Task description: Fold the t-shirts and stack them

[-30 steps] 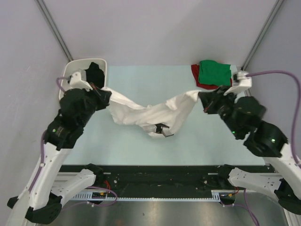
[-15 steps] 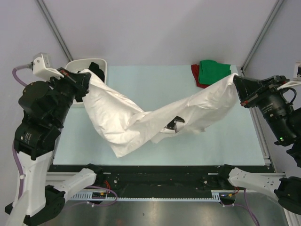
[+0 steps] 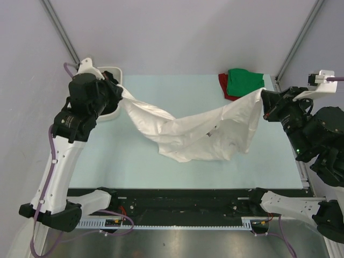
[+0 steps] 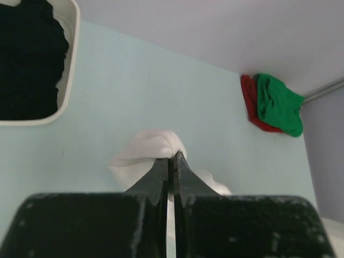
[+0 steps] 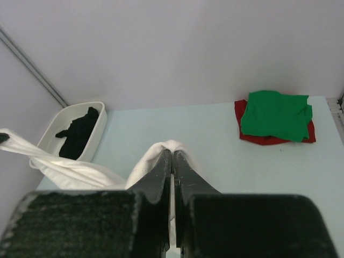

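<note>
A large white t-shirt (image 3: pixel 199 134) hangs stretched between both arms above the pale table (image 3: pixel 172 91), sagging in the middle. My left gripper (image 3: pixel 119 90) is shut on its left end, cloth bunched at the tips (image 4: pixel 156 145). My right gripper (image 3: pixel 263 97) is shut on its right end (image 5: pixel 166 146). A folded green t-shirt (image 3: pixel 245 82) lies on a red t-shirt (image 3: pixel 223 85) at the far right corner. A black t-shirt (image 5: pixel 78 131) lies in the white tray (image 3: pixel 110 110) at the far left.
The tray (image 4: pixel 67 80) stands beside my left arm at the table's far left. Metal frame posts (image 3: pixel 298 37) run along both back sides. A black rail (image 3: pixel 177 201) edges the near side of the table.
Both arms rose and spread, lifting the white shirt off the table and pulling it out. In the last half second they came down a little and the shirt hangs more gathered.
</note>
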### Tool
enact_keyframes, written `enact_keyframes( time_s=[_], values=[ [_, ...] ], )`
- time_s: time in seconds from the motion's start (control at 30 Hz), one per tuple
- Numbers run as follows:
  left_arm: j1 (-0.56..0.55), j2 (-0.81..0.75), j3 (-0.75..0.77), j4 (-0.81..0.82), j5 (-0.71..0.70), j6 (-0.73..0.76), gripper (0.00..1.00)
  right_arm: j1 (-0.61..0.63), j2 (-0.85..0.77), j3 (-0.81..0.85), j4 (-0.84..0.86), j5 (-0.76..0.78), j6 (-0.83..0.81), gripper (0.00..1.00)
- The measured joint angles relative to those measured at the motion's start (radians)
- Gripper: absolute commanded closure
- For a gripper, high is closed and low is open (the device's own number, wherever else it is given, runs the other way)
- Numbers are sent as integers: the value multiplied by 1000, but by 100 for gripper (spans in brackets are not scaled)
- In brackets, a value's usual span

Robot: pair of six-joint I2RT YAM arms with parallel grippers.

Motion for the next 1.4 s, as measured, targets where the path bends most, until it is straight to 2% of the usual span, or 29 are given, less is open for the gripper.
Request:
enact_keyframes(
  time_s=[0.17,0.27,0.43,0.6,0.67,0.8,0.97,1.1,1.2,1.33,1.4],
  values=[
    [2,-116,-126,11,84,-38,100,0,-43,-37,1,-40,-3,100],
    [2,-261,-174,19,171,-85,100,0,-78,-32,7,-97,-3,100],
    [3,-466,-150,31,313,-156,100,-36,-96,93,8,-187,-2,100],
    [3,-534,-153,72,416,-214,100,-113,-98,156,23,-259,2,100],
    [3,-535,-200,84,436,-226,100,-129,-97,150,24,-277,3,100],
    [3,-526,-401,123,444,-236,100,-137,-93,83,40,-285,6,100],
    [3,-450,-708,195,405,-238,100,-138,-87,-135,80,-232,14,100],
    [4,-325,-929,285,354,-259,100,-159,-32,-320,91,-174,46,100],
    [20,-216,-1014,322,310,-274,100,-242,47,-405,107,-181,77,100],
    [80,-74,-988,372,266,-281,100,-373,167,-471,138,-221,113,100],
    [104,-8,-933,386,253,-280,55,-415,216,-478,164,-245,122,100]
  ],
)
